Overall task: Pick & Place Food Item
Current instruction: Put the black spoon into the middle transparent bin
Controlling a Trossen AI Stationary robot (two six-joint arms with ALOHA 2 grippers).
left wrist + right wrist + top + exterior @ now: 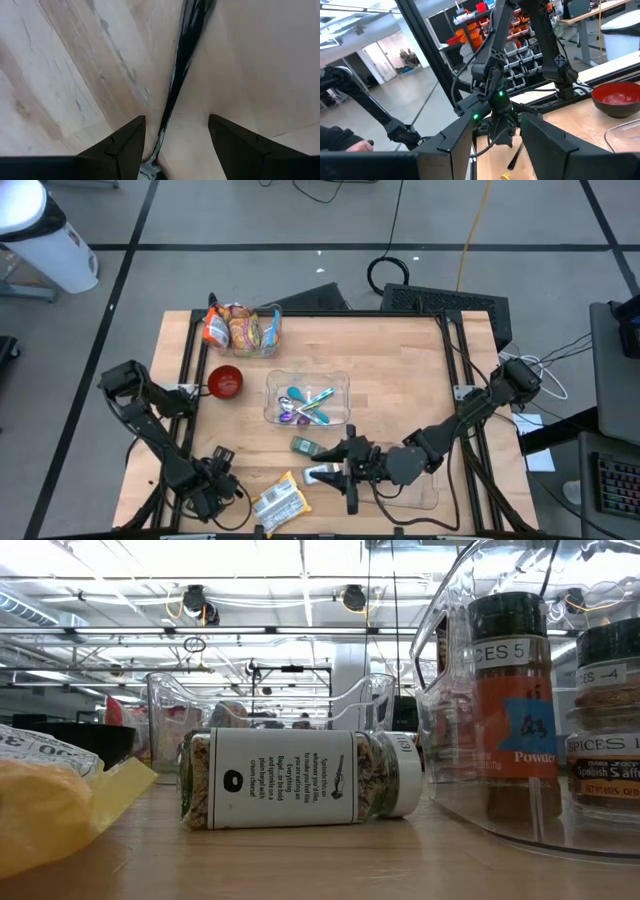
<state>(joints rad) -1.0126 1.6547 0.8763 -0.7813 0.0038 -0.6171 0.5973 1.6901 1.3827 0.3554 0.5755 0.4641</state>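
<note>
A spice jar with a white label (290, 780) lies on its side on the wooden table; it also shows in the high view (322, 474). A second small jar (305, 445) lies just beyond it. A yellow food packet (278, 500) lies near the front edge. My right gripper (347, 476) is part open, well above the jars; its wrist view (495, 150) shows nothing between the fingers. My left gripper (215, 488) is open near the front left, pointing down at a black utensil on the table.
A clear bin (530, 690) with upright spice jars stands at the front right. A clear tray of cutlery (307, 398) sits mid-table. A red bowl (225, 381) and a clear bin of snack packets (243, 330) are at the far left.
</note>
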